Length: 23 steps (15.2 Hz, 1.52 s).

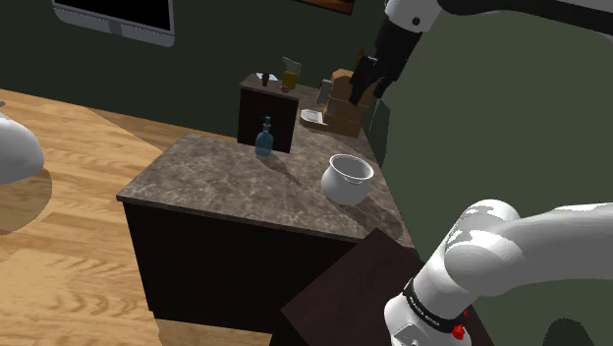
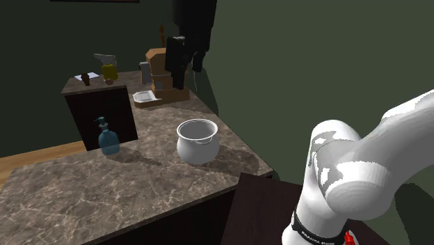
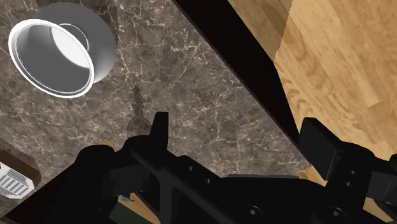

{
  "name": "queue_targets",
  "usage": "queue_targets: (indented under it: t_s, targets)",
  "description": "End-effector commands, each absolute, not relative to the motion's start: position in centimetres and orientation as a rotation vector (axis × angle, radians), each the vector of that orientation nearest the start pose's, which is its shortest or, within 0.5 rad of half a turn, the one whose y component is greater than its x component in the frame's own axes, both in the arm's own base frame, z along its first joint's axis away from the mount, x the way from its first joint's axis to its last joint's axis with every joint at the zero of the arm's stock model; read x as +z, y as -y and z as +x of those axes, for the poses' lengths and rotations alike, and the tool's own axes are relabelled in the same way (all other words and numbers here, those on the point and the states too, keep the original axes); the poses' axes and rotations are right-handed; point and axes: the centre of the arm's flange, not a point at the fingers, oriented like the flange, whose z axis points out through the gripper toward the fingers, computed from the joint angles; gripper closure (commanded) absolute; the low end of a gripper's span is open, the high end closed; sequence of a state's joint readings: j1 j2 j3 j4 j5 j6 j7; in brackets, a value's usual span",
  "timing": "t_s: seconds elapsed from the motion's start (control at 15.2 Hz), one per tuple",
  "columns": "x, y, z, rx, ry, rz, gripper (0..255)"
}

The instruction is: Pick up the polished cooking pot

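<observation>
In the shoulder view a blue bottle [image 1: 265, 138] is seen on the worktop [image 1: 216, 187], with the white pot [image 1: 347, 179] upright to its right, near the edge. The pot is judged rigid and slippery, best taken at its rim; the jaws are spread wide, well above.

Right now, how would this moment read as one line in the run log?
gripper: open, empty, high over counter | pot: white, upright on counter, not under gripper | grasp: not yet
</observation>
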State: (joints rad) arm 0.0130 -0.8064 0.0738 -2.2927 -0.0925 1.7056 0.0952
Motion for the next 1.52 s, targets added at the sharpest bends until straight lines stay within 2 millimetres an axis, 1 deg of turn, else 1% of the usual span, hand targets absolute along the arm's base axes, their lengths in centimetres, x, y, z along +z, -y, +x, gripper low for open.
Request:
queue_targets:
  t_s: [0.0, 0.73, 1.45]
  targets:
    - [64.1, -2.8, 31.3, -0.373, -0.037, -3.248, 0]
    - [54.0, 5.8, 37.5, -0.352, -0.092, -3.252, 0]
    - [43.9, 14.5, 43.2, -0.331, -0.146, -3.255, 0]
